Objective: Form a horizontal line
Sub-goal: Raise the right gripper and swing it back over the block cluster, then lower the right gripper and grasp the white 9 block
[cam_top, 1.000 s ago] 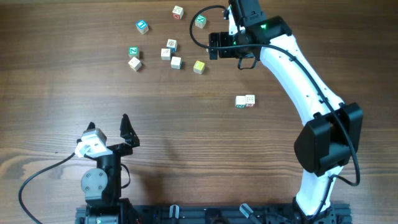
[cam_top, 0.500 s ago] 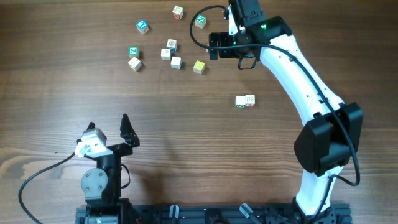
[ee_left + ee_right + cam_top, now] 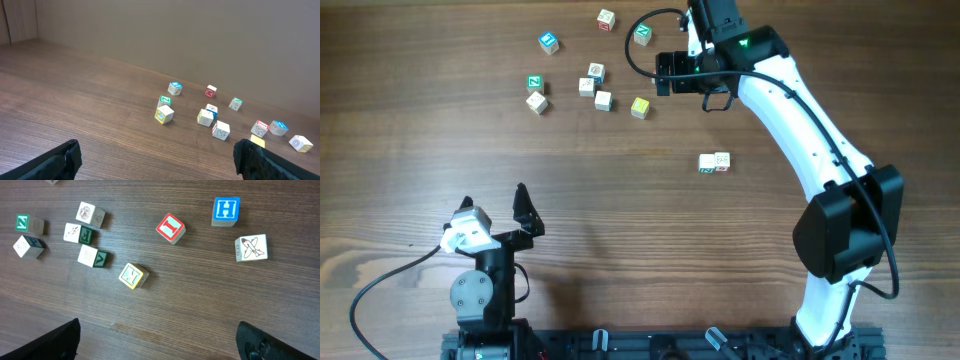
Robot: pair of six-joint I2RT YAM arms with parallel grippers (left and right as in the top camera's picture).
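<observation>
Nothing is moving since a second ago, so the line [image 3: 714, 162] is staying just a touching pair of cubes on the counter [image 3: 620, 230], apart from the right jaws. Those are hanging wide open and empty, with the yellow cube [image 3: 133, 275] lying ahead of their gap. The left jaws are idling open and empty too.

Small wooden letter cubes, scattered and not yet in a row. Toward the far side, a yellow-faced cube [image 3: 639, 107], turned askew, flat on the wood. Just left of it, three pale cubes [image 3: 603, 100], two with green marks, close together. Nearer the middle, two pale cubes [image 3: 714, 162] touching side by side, one marked green, one red.
</observation>
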